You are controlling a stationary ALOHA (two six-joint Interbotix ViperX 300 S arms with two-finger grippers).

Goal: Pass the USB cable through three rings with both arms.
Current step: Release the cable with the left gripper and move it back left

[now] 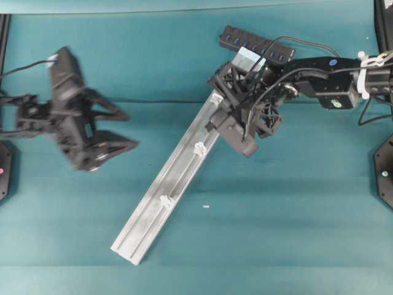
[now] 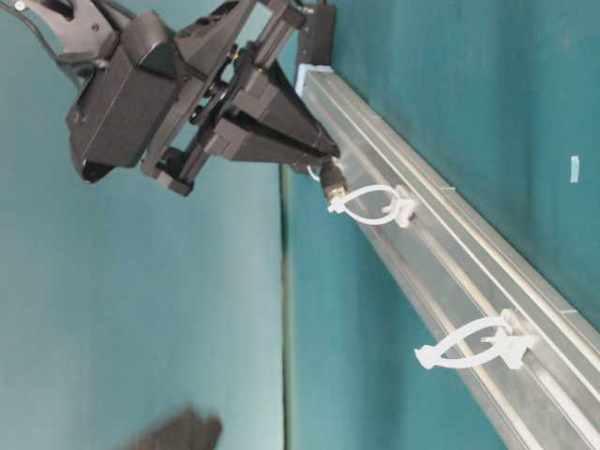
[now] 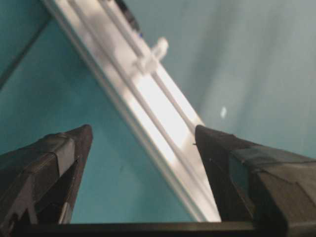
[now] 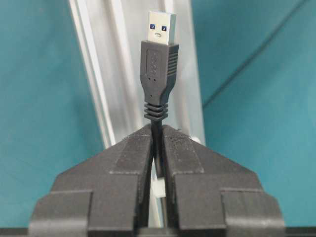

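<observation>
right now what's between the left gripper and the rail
Only bare teal table: overhead, the open left gripper and the rail have nothing between them.

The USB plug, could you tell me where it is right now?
The USB plug sticks out of the shut right gripper, over the rail's upper end, beside a ring.

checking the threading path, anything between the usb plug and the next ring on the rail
Nothing visible. The right gripper is shut on the USB cable just behind its plug, and the plug tip sits a little short of the next ring on the rail. The left gripper is open, off to the side.
</observation>
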